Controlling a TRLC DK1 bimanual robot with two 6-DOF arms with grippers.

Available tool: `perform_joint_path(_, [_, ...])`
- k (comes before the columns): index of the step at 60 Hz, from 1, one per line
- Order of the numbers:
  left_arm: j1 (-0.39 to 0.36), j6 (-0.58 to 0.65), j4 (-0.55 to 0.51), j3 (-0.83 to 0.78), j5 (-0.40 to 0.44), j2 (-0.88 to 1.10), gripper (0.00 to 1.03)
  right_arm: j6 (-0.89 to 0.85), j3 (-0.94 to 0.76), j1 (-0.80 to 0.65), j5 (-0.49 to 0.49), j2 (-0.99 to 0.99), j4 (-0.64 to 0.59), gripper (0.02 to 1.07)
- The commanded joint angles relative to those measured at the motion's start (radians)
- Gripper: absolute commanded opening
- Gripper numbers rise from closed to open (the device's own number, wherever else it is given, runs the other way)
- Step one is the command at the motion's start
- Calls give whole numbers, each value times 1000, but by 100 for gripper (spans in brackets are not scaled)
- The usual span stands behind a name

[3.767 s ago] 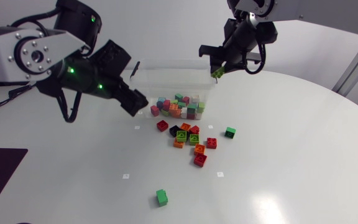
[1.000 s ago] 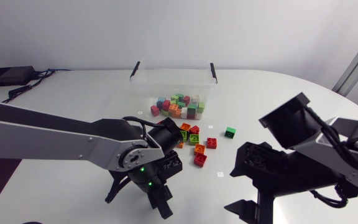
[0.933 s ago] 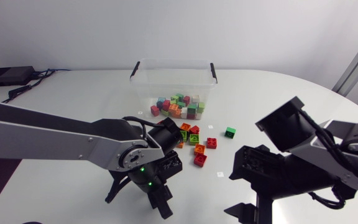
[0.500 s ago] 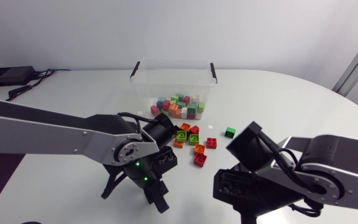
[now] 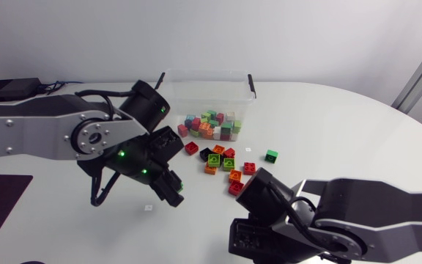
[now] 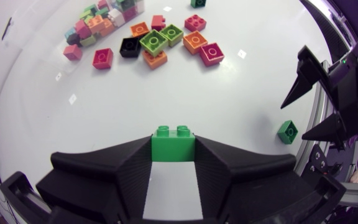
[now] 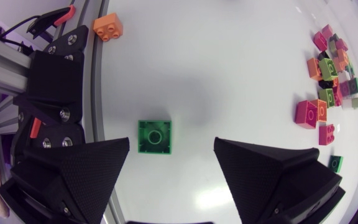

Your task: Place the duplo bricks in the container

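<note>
One bright green two-stud plastic brick [image 6: 173, 143] now sits pinched between the black wedge fingers of the left hand [image 6: 173, 163], which is clenched on it from both sides. A second ago that hand was pressed down on the white counter [image 5: 328, 125] at its near side, where this brick had lain alone. Since then the arm has risen and swung back toward the middle, and the head view shows that spot bare. The pick looks good. The brick hangs above the counter, just short of the heap of loose red, orange, green and black bricks [image 5: 224, 163] and well apart from the clear plastic container with black handle clips [image 5: 168, 94], which already holds many small bricks. By my reading, what remains for this piece is to carry it over the rim and let go.

The right arm has meanwhile slid along the near edge toward the middle, so its hand has dropped below the head view. Its wrist view shows the right hand [image 7: 171, 146] released, fingers spread wide and holding nothing. A dark green square brick [image 7: 154, 136] lies flat on the counter just ahead of and between them, close to the counter's edge and untouched. That is probably the next pick.
</note>
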Motion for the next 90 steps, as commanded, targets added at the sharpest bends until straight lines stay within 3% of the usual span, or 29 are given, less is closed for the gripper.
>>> perform_joint_path(1, [31,-22,-6,51,4,-36,11,29,-20,19,22,20,2,98])
perform_joint_path(23, [91,-36,-3,100,5,-58,11,121,57,85,100,103,-86,94])
perform_joint_path(43, [114,-27,-3,89,4,-73,11,153,124,126,136,191,-124,82])
perform_joint_path(57, [145,-28,4,128,10,-77,11,184,132,151,146,244,-93,54])
perform_joint_path(63, [156,-39,19,148,11,-70,11,186,126,151,146,255,-80,47])
perform_joint_path(90, [225,-175,94,352,17,73,11,193,127,83,151,89,-141,43])
